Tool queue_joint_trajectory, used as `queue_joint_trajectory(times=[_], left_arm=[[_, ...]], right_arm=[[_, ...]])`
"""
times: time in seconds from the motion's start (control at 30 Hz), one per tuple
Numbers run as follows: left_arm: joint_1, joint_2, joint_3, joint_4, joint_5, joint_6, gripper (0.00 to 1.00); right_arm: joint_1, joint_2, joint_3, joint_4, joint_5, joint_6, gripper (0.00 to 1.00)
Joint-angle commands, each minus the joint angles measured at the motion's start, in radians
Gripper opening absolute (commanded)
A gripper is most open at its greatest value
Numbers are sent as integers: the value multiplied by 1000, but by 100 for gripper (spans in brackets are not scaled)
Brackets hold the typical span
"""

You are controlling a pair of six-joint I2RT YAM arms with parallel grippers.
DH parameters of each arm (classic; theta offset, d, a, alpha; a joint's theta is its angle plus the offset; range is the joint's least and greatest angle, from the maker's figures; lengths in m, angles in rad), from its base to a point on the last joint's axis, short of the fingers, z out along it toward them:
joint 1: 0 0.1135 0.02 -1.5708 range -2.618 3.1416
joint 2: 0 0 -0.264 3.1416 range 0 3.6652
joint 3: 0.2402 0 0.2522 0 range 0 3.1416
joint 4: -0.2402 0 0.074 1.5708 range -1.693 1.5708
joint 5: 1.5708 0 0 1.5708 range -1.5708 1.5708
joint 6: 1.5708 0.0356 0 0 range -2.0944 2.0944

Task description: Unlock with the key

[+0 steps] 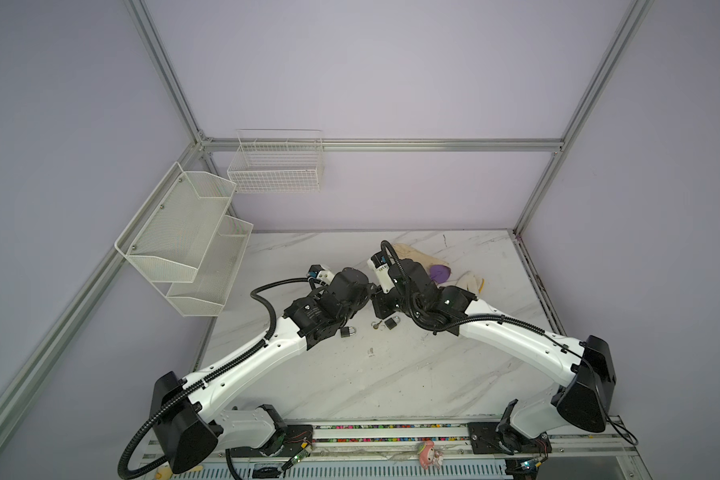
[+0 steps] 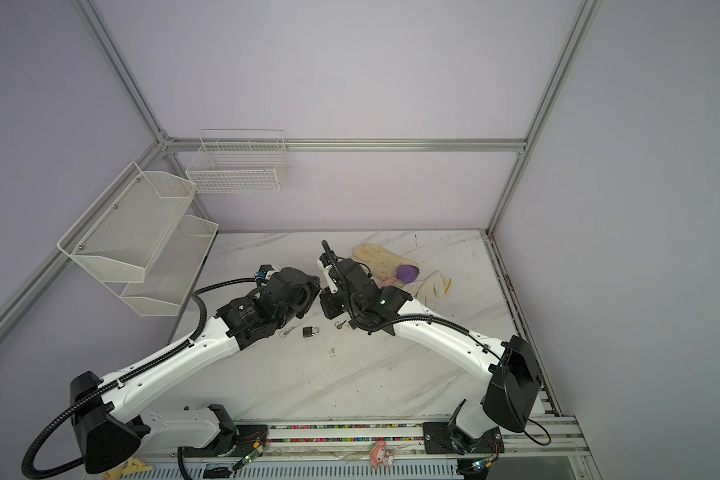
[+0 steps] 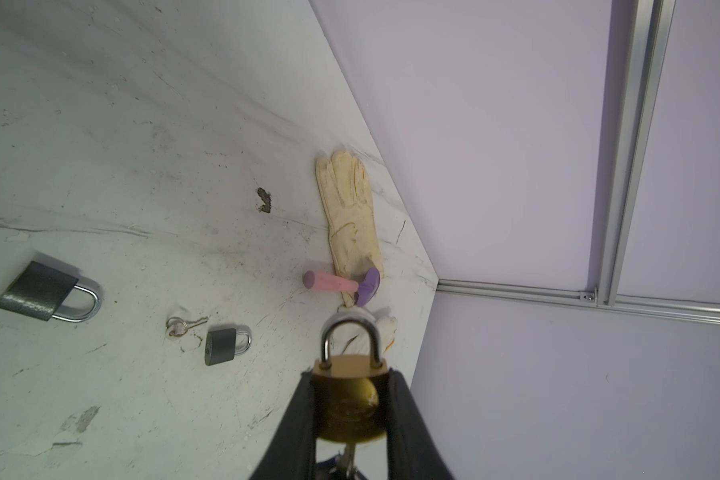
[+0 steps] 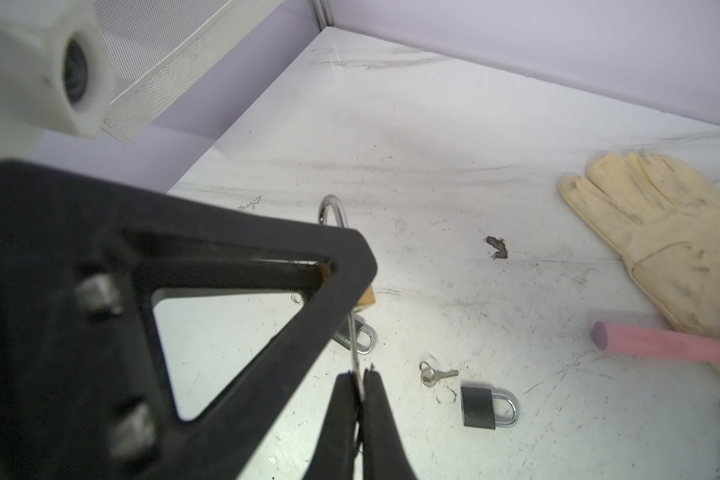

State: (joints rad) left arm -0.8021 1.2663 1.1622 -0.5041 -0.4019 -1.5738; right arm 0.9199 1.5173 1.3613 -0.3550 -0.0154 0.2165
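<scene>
**Brass padlock** (image 3: 348,407): clamped across its body by your left gripper (image 3: 350,376) and held off the table (image 3: 100,124), at lower centre of the left wrist view. Both legs of the shackle (image 3: 352,336) sit in the body, so count it as locked.

**Key** (image 3: 348,454): appears to sit in the keyway under the lock body. Your right gripper (image 4: 357,380) is pinched tight on a thin strip of metal leading up to the lock, most likely the key's head or ring.

**Progress:** lock lifted, key apparently inserted. The turn and the release of the shackle are left.

**Loose items below the grippers:**
- larger grey padlock (image 3: 44,291)
- smaller grey padlock (image 3: 221,347)
- spare key (image 3: 184,326), just beside the smaller padlock

**Room:**
- In both top views the grippers meet near frame centre, wrists almost touching, so you have little slack between them.
- The lower half of the table is bare.
- The yellow glove (image 1: 408,251) and pink-handled tool (image 3: 333,282) lie close behind your right wrist.
- The mesh shelf (image 1: 184,232), at left, is well apart.
</scene>
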Motion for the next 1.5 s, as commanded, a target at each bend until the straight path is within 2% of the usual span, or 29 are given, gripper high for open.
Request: queue_joint_trajectory(times=[0.0, 0.1, 0.23, 0.67, 0.9, 1.17, 1.47], left_arm=[[-74, -34, 4, -58, 214, 43, 0], [-74, -33, 18, -102, 179, 71, 0], [-68, -55, -13, -120, 142, 52, 0], [8, -112, -128, -5, 189, -15, 0], [88, -173, -210, 92, 240, -94, 0], [135, -222, -296, 220, 311, -189, 0], [136, -190, -283, 321, 374, -262, 0]], right_arm=[[-16, 24, 116, 158, -36, 86, 0], [-18, 35, 152, 119, -63, 116, 0], [-18, 55, 221, 25, -35, 113, 0], [-18, 63, 309, -78, -64, 123, 0], [-17, 94, 341, -162, -79, 93, 0], [-6, 98, 281, -92, -100, 86, 0], [28, 63, 121, 100, -67, 119, 0]])
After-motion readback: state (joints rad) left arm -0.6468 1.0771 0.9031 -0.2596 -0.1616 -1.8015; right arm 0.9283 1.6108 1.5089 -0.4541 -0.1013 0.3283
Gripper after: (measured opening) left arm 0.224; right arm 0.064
